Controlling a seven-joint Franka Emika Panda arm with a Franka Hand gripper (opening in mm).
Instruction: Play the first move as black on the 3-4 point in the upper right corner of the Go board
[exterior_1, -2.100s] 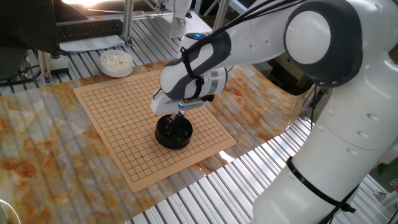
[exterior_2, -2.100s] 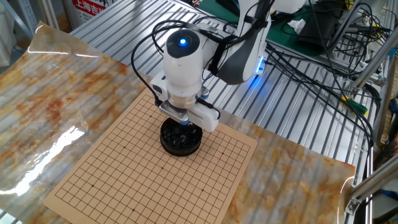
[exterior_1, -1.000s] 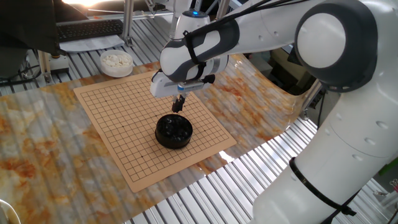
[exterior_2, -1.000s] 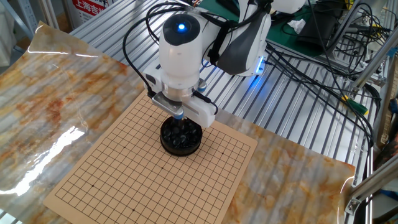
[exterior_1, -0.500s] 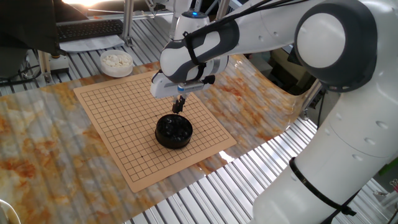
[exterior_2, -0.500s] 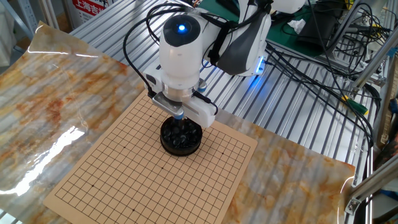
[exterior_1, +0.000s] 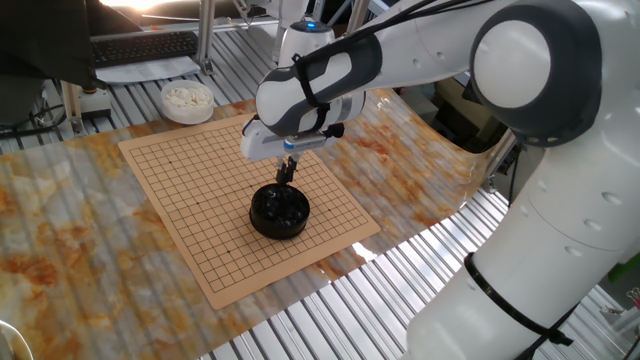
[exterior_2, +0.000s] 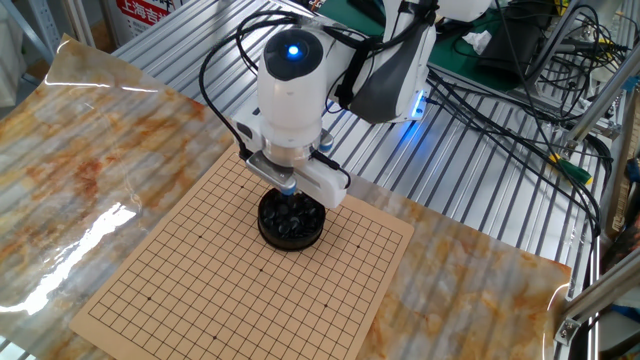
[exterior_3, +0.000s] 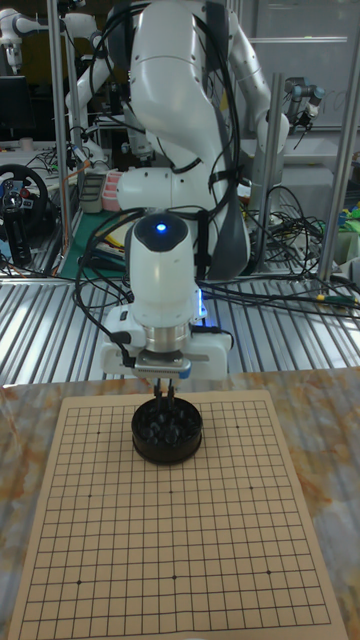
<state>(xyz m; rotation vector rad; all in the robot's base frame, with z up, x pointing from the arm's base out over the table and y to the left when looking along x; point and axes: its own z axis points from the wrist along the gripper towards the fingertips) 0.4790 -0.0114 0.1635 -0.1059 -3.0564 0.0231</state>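
Tall fixed view, nearest first: the Go board lies bare of stones on the table, and toward its far edge sits the squat black bowl of black stones. Just above the bowl hangs the gripper, jaws drawn narrow and pointing down; whether a black stone sits between them I cannot tell, since the tips show dark against the bowl. Beyond the board, in one fixed view, a white bowl of white stones rests on the table. The 3-4 point is an unmarked crossing near a board corner, well apart from the bowl. To do this step well, I judge the arm should carry level, descend straight onto the crossing, and release only on contact.
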